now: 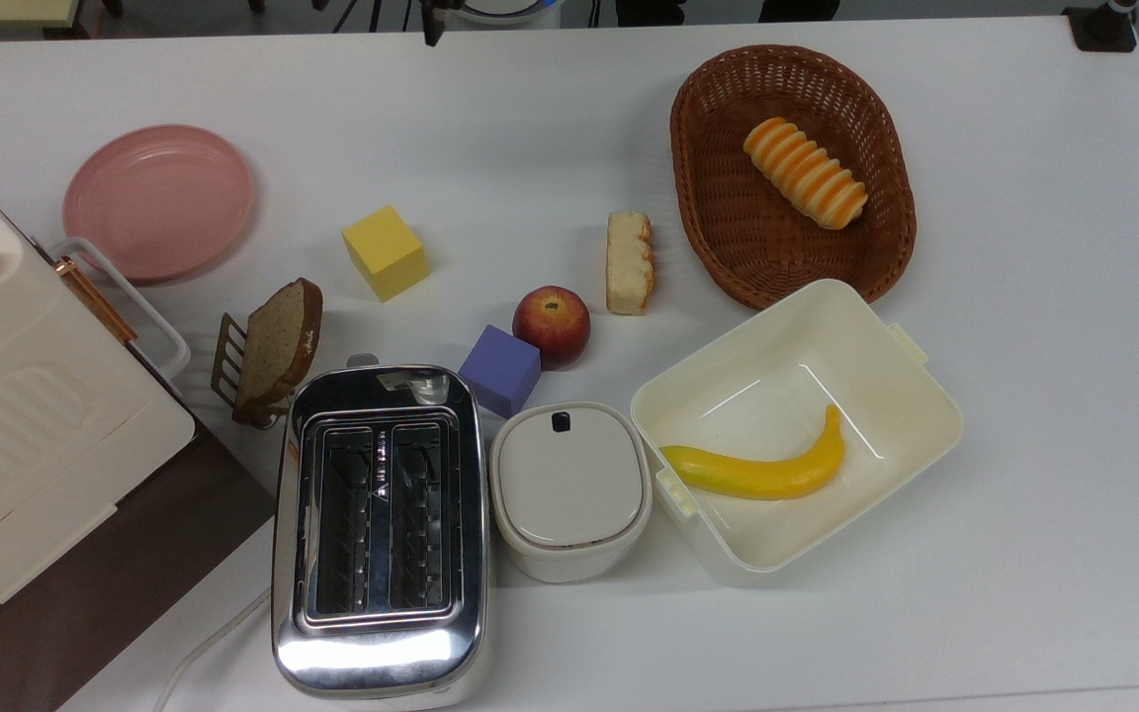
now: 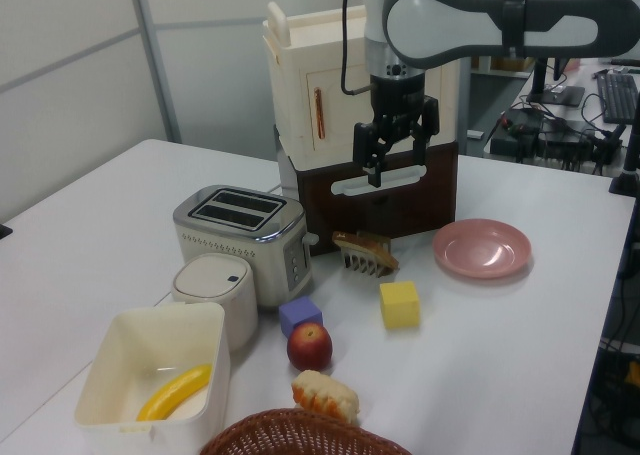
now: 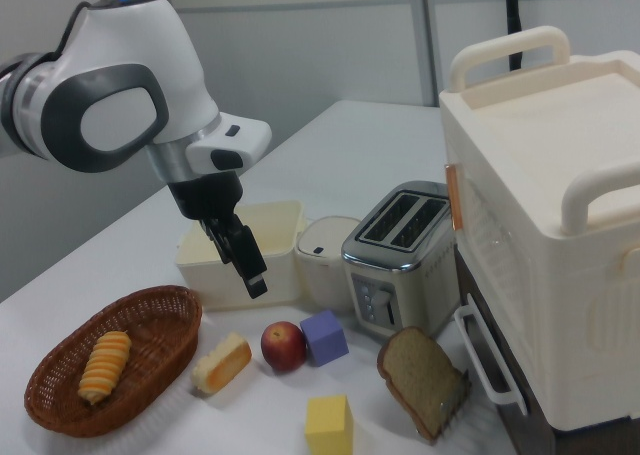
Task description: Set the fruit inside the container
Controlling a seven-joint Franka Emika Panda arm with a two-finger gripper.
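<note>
The yellow banana (image 1: 757,475) lies flat on the floor of the cream-white tub (image 1: 797,386), curved side toward the top view's bottom. The left view shows the banana (image 2: 175,392) low inside the tub (image 2: 150,340). In the right view the tub (image 3: 270,225) stands behind the arm and its wall hides the banana. My gripper (image 2: 395,163) hangs open and empty high over the far side of the table, in front of the cream cabinet and far from the tub. The right view shows the gripper (image 3: 245,260) pointing down. One dark fingertip (image 1: 428,35) pokes in at the top view's top edge.
A chrome toaster (image 1: 382,524) and a lidded white pot (image 1: 569,489) stand left of the tub in the top view. A red apple (image 1: 551,324), purple cube (image 1: 500,371), yellow cube (image 1: 385,251), bread piece (image 1: 629,262), toast rack (image 1: 273,346), pink plate (image 1: 159,201) and wicker basket (image 1: 728,237) lie around.
</note>
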